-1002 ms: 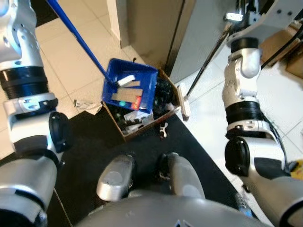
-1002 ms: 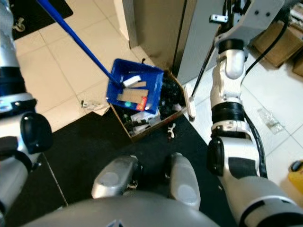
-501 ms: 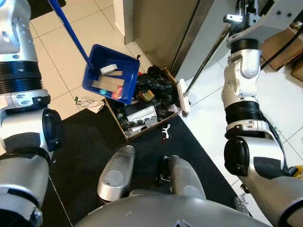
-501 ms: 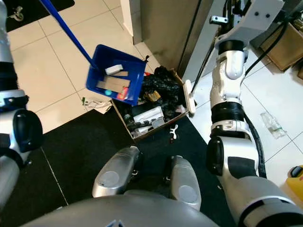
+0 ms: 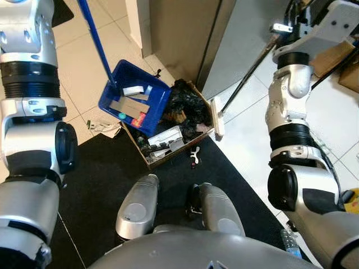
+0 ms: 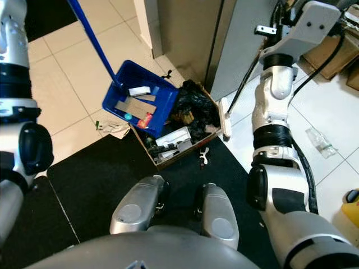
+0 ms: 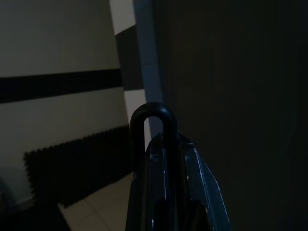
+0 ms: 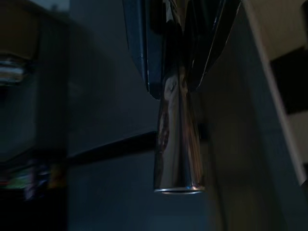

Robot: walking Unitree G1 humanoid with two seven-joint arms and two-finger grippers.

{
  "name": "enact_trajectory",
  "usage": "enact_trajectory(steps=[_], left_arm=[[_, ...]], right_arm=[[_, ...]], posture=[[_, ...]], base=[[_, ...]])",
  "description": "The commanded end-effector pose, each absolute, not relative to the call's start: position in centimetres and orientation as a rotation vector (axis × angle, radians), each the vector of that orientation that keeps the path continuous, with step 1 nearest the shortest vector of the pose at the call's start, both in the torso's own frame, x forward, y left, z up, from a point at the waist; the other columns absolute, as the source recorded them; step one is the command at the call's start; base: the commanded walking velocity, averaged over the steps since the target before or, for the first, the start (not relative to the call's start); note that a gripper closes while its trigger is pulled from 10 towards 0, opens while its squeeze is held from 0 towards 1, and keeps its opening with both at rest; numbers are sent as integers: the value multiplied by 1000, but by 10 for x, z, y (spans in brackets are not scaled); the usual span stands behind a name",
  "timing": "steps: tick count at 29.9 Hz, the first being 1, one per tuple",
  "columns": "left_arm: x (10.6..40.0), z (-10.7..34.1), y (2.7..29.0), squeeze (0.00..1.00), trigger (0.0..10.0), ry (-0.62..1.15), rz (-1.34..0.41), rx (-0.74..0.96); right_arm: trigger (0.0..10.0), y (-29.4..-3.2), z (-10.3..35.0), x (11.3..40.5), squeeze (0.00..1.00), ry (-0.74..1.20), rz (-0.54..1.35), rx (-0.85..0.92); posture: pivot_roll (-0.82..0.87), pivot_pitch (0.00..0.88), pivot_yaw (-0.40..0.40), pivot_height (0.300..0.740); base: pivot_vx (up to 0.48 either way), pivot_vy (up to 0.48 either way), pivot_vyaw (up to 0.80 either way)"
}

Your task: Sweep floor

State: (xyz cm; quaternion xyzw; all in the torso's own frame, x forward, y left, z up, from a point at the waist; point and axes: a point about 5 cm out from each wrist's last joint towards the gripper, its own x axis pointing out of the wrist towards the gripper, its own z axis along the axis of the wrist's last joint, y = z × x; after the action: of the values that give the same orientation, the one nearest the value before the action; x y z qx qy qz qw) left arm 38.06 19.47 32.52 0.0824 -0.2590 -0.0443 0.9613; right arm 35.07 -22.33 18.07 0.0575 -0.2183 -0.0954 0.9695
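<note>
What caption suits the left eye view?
Blue dustpan with scraps tilts over a cardboard box of rubbish, broom head at its side.

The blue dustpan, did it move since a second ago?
Yes. The blue dustpan was over the middle of the cardboard box; now it hangs over the box's left edge, toward the robot's left.

The floor (image 5: pixel 84 67) is pale tile, with a black mat (image 5: pixel 106 174) laid over its near part. A cardboard box (image 5: pixel 168 143) full of rubbish sits at the mat's far edge. Crumpled litter (image 5: pixel 104 128) lies on the tile just left of the box, and a small white scrap (image 5: pixel 194 155) lies on the mat near the box's right corner.
</note>
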Motion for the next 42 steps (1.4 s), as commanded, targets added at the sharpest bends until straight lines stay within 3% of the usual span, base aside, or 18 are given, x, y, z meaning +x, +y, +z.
enact_trajectory(steps=[1, 7, 15, 23, 28, 34, 42], left_arm=[[382, 332, 187, 0, 10000, -568, -117, 209], [394, 321, 169, 0, 10000, -544, -189, 272], [401, 316, 144, 0, 10000, -551, -277, 393], [404, 320, 133, 0, 10000, -587, -300, 443], [401, 332, 99, 0, 10000, -662, -419, 563], [400, 338, 84, 0, 10000, -683, -470, 594], [385, 345, 35, 0, 10000, -779, -659, 653]], right_arm=[[10000, -239, 210, 345, 0, -581, -235, 61], [10000, -271, 227, 333, 0, -641, -345, -29], [10000, -275, 207, 332, 0, -546, -366, -112], [10000, -266, 178, 331, 0, -433, -323, -154], [10000, -259, 137, 327, 0, -270, -283, -176], [10000, -253, 130, 326, 0, -252, -267, -166], [10000, -234, 122, 327, 0, -245, -229, -144]], posture=[[196, 0, 28, 740], [176, 0, 28, 740], [158, 0, 30, 740], [143, 0, 38, 740], [137, 0, 50, 740], [134, 0, 60, 740], [129, 0, 77, 740]], base=[[0, 0, 0], [0, 0, 0], [0, 0, 0], [0, 0, 0], [0, 0, 0], [0, 0, 0], [0, 0, 0]])
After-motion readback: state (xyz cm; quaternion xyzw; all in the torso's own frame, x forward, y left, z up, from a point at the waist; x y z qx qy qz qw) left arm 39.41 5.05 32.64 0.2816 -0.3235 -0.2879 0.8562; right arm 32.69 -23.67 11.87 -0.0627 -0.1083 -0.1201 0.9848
